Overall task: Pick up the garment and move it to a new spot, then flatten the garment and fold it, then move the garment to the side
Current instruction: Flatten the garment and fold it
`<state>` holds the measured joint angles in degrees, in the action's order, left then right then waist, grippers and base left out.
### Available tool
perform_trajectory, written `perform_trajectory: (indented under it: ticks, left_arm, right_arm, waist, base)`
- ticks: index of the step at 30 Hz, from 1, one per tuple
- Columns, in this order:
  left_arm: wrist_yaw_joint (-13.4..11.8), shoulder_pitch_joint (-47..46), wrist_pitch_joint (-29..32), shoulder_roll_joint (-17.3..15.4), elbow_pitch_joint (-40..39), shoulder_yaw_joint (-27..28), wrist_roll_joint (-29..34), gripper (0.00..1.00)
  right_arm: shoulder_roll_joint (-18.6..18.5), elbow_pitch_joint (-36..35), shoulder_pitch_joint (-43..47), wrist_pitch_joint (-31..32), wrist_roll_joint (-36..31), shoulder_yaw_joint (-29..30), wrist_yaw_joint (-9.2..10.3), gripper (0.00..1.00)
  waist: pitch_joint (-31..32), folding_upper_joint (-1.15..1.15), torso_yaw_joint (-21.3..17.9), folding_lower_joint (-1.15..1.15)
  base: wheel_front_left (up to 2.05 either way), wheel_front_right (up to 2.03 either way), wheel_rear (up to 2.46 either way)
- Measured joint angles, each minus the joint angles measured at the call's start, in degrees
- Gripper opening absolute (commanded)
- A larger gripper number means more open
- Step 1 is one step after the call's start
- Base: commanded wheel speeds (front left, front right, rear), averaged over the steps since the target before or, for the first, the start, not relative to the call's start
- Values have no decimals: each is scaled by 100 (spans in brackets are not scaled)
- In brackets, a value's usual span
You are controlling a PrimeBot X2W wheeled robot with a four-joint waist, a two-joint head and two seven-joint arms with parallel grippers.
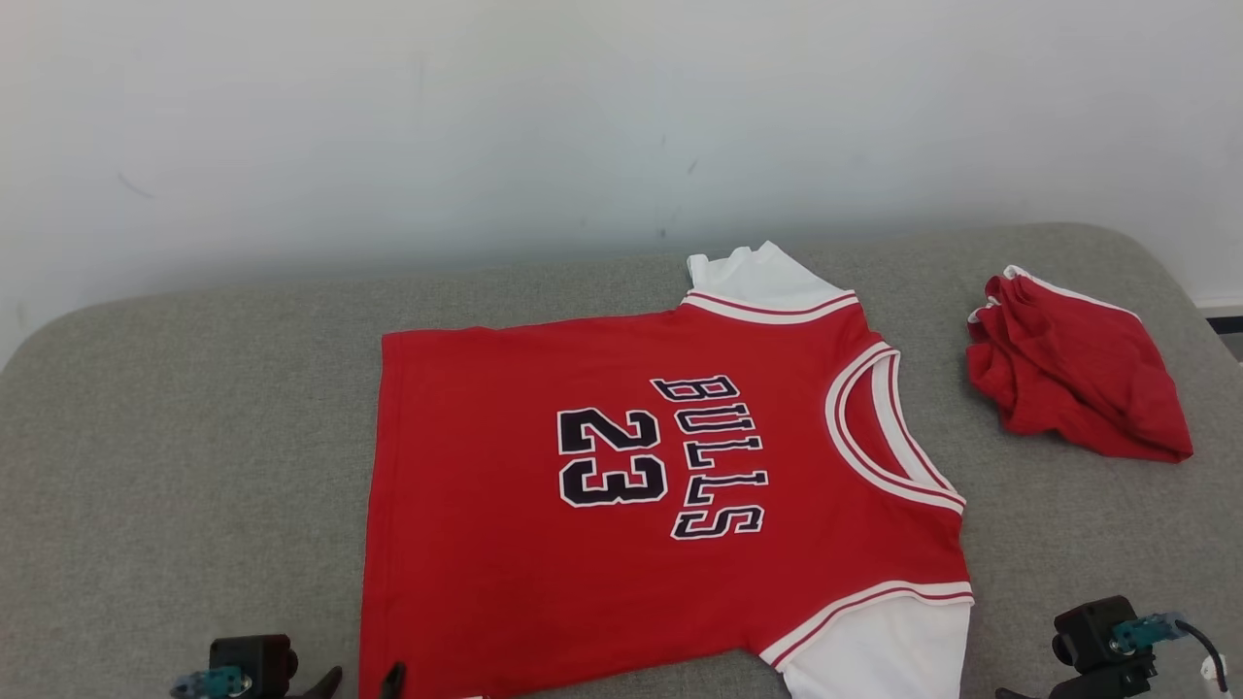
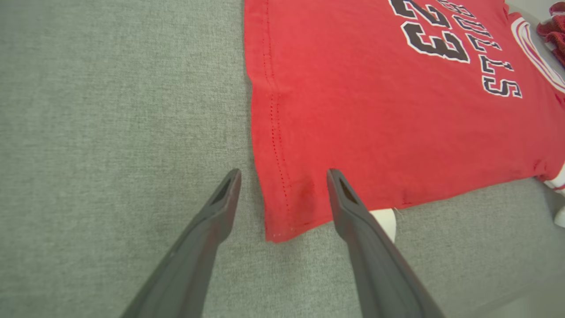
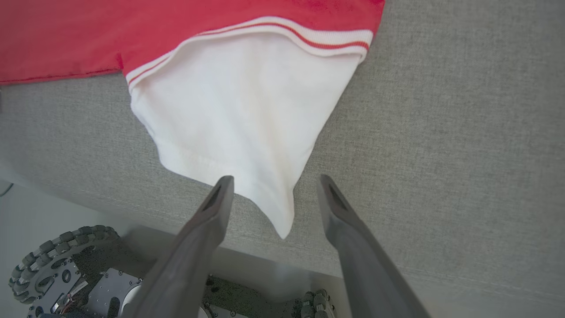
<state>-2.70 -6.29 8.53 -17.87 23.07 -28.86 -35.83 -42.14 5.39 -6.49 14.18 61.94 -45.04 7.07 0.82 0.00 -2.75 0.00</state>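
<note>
The garment (image 1: 660,466) is a red jersey with "BULLS 23" in dark letters and white sleeves. It lies spread flat on the grey cushion (image 1: 175,437), neck to the right. My left gripper (image 2: 284,173) is open, its fingers straddling the garment's (image 2: 375,110) near hem corner, one over the cloth and one over bare cushion. In the head view the left gripper (image 1: 364,675) shows at the bottom edge by that corner. My right gripper (image 3: 276,178) is open around the pointed tip of the near white sleeve (image 3: 247,110). Nothing is held.
A second red cloth (image 1: 1078,379) lies crumpled at the cushion's far right. A pale wall (image 1: 583,116) rises behind the cushion. The cushion's near edge drops off below the right gripper, with the robot's wheeled base (image 3: 57,265) underneath. Bare cushion lies left of the jersey.
</note>
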Motion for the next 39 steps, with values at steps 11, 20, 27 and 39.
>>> perform_trajectory:
  ticks: [11, 20, 27, 39]
  left_arm:
    - [-241, -3, -740, -36, -777, 506, 8, 100]
    - [-394, 86, -1728, 41, -1066, 1213, 183, 100]
    - [-436, 632, -2128, 410, -1347, 1481, 264, 100]
    - [-442, 876, -2223, 500, -1305, 1920, 1404, 100]
  right_arm:
    - [-113, -598, -203, -413, -2, 490, 7, 100]
    - [136, -739, -587, -1834, -644, 1156, 7, 100]
    - [445, -267, -171, -2881, -1192, 1904, 9, 100]
    - [956, 218, 288, -2875, -1788, 2408, 9, 100]
  waist:
    - [74, 0, -25, 0]
    - [92, 0, -193, 0]
    - [65, 0, -351, 0]
    - [58, 0, -428, 0]
  base:
    - [0, 0, 0]
    - [0, 0, 0]
    - [0, 0, 0]
    - [0, 0, 0]
